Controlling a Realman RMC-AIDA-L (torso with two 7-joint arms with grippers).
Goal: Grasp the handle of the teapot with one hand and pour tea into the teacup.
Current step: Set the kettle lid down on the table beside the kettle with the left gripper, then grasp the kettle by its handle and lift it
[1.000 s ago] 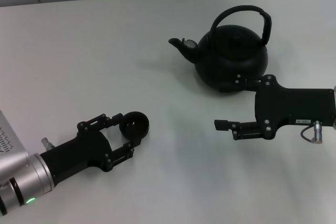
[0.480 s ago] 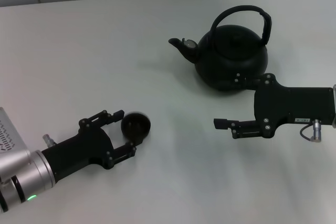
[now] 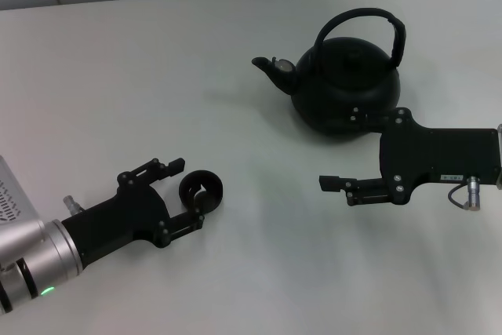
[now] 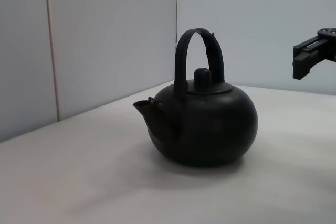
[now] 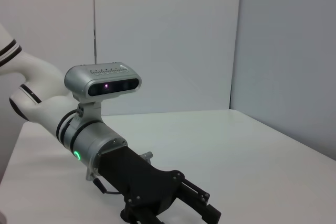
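Still upright: teacup [image 3: 201,191], rim up between the spread fingers of the left end effector [image 3: 187,192]. Needs no righting before pouring. Teapot [image 3: 347,82] upright on counter [image 3: 118,84]; right end effector [image 3: 333,186] near it, open, empty.

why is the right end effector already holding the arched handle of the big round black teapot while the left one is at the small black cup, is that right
Not quite. In the head view the right end effector sits on the table side of the big round matte-black teapot, clear of its arched black handle and holding nothing. The left end effector is indeed at the small round black teacup.
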